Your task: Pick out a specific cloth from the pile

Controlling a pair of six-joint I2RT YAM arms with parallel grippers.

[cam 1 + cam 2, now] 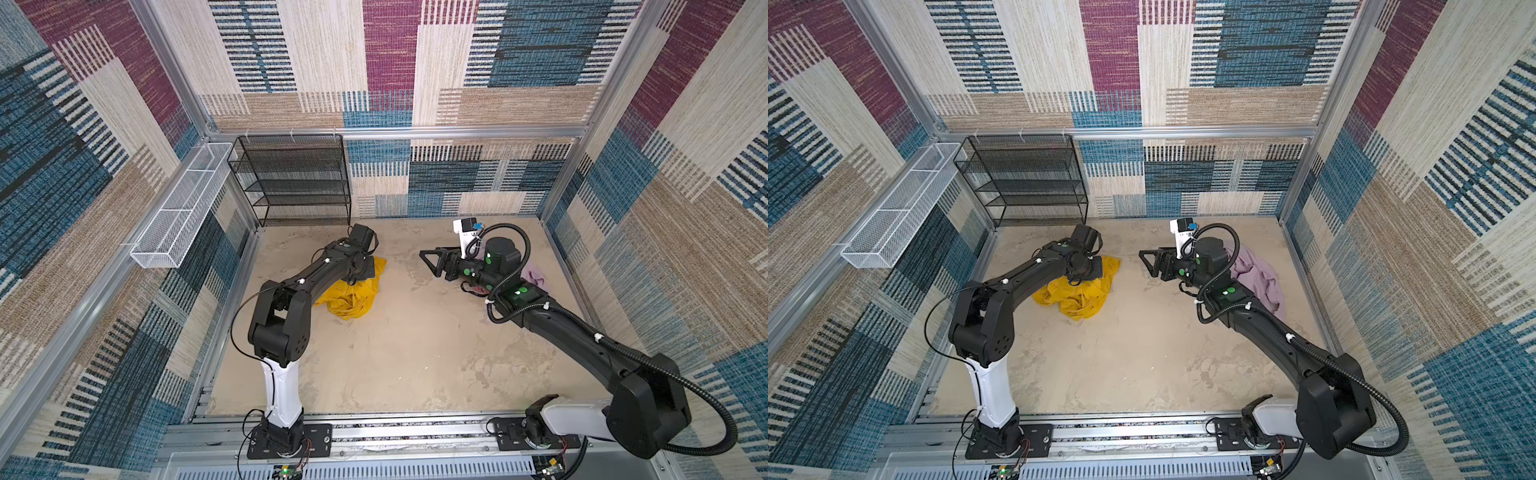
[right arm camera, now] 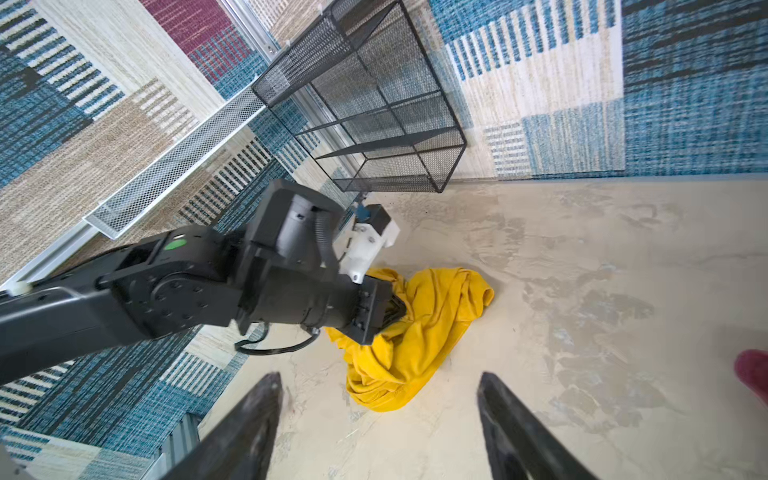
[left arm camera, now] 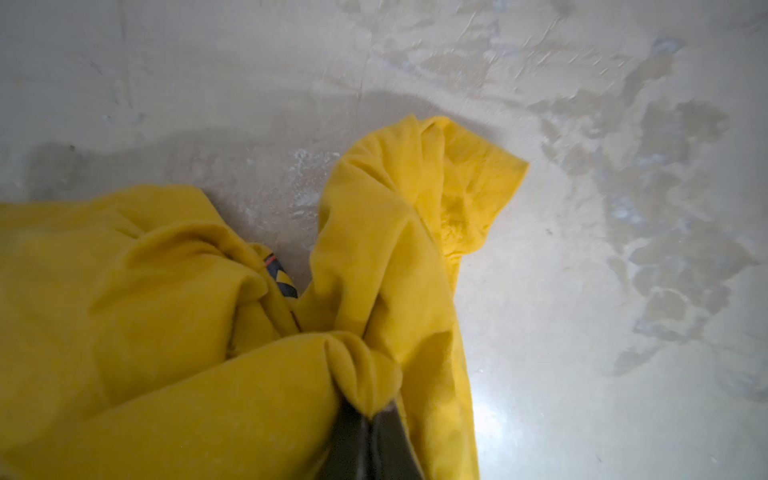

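**Operator:** Where does the cloth lie from the jaws?

**Spotter:** On the table [image 1: 395, 353], your yellow cloth [image 1: 353, 299] is caught in the left gripper [image 3: 370, 411]. Its jaws are pressed together on a bunched fold, and the rest trails down and away from them onto the table. The right gripper [image 2: 378, 376] has its jaws spread and holds nothing. From them the cloth lies straight ahead across bare table, well apart.

**Operator:** Which arm should carry on?

**Spotter:** Your left one, I'd judge, since it has the grip. The cloth's length runs from the pinch down to the heap, so you'd pull up and away along that line.

**Operator:** And the count?

**Spotter:** You have two arms, one black shelf [image 1: 291, 178] and one white basket [image 1: 183, 208]. There are three cloths: the yellow one, a lilac cloth [image 1: 1258, 278] and a red cloth [image 2: 752, 372], those two back behind the right jaws. There is one dark mark [image 3: 280, 278], near the pinch.
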